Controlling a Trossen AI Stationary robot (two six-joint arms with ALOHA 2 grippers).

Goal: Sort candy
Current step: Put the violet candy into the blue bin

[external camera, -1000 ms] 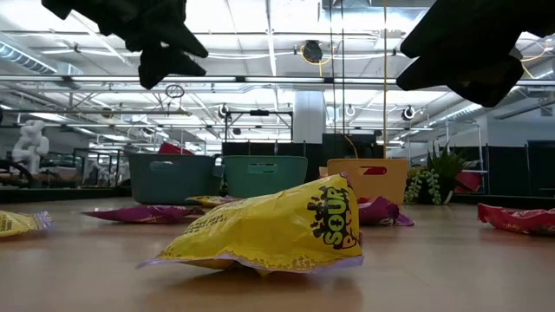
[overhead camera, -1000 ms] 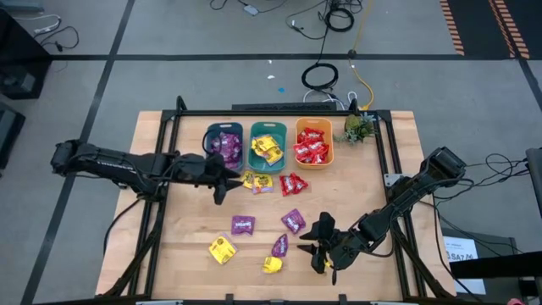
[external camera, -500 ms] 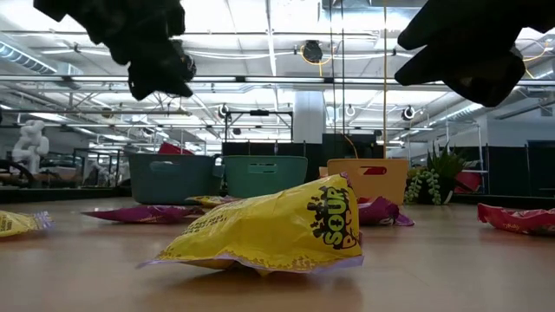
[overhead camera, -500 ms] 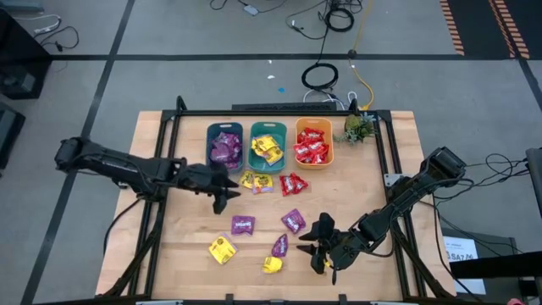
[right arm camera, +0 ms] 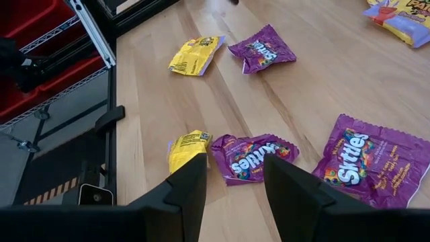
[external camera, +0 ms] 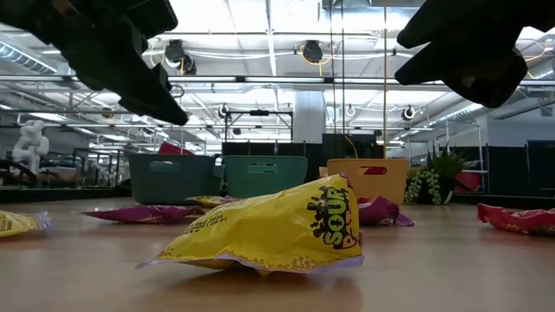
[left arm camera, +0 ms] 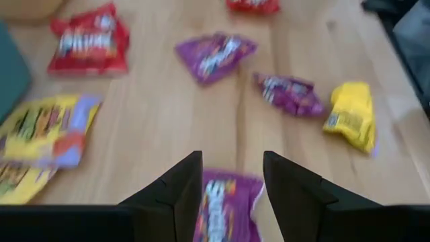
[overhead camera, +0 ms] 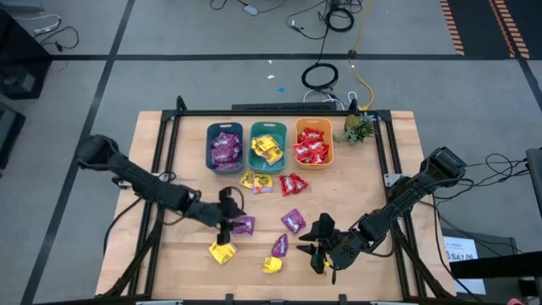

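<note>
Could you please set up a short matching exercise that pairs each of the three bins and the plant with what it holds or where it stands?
Things:
1. Left teal bin
2. Middle teal bin
3. Orange bin
4. Plant

Descriptions:
A. Holds red candy
B. Stands at the table's back right, beside a bin
C. Holds purple candy
D. Holds yellow candy

Pairs: 1-C, 2-D, 3-A, 4-B
</note>
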